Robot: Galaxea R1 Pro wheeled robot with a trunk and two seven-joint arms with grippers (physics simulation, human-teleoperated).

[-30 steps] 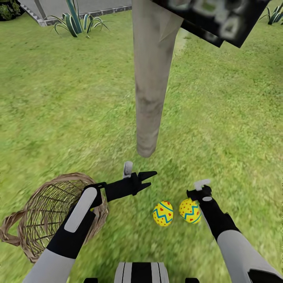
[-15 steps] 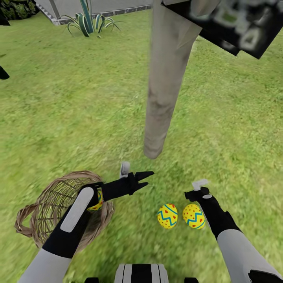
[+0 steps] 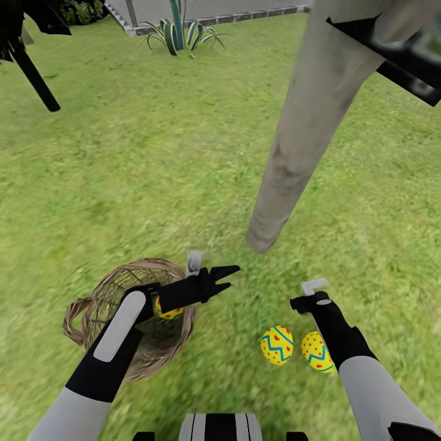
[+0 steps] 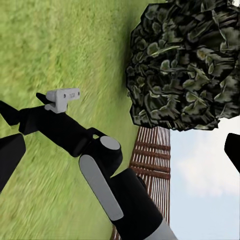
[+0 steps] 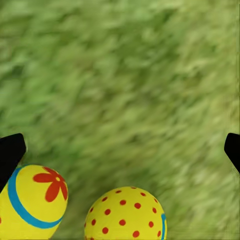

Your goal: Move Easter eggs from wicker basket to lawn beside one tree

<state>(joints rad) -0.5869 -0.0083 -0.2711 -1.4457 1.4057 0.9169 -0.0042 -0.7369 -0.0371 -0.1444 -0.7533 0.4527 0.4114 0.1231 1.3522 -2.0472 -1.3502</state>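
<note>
The wicker basket (image 3: 116,306) stands on the lawn (image 3: 153,184) at the near left. One Easter egg (image 3: 169,311) lies inside it, partly hidden by my left forearm. My left gripper (image 3: 226,277) (image 4: 120,150) is open and empty, past the basket's right rim and pointing toward the tree trunk (image 3: 306,135). Two more eggs lie side by side on the grass near the trunk's foot: a zigzag one (image 3: 277,345) (image 5: 32,205) and a dotted one (image 3: 317,351) (image 5: 125,215). My right gripper (image 3: 302,303) (image 5: 120,150) hangs open just above and beside them, holding nothing.
A spiky agave plant (image 3: 177,27) and grey paving (image 3: 214,7) lie at the lawn's far edge. A thin black trunk (image 3: 33,76) stands far left. Dark foliage (image 3: 398,55) (image 4: 185,65) hangs overhead at left. A wooden fence (image 4: 152,160) shows in the left wrist view.
The whole view has shifted: basket, trunk and eggs sit further right in the picture. The egg in the basket has come into sight. Both arms hold the same pose.
</note>
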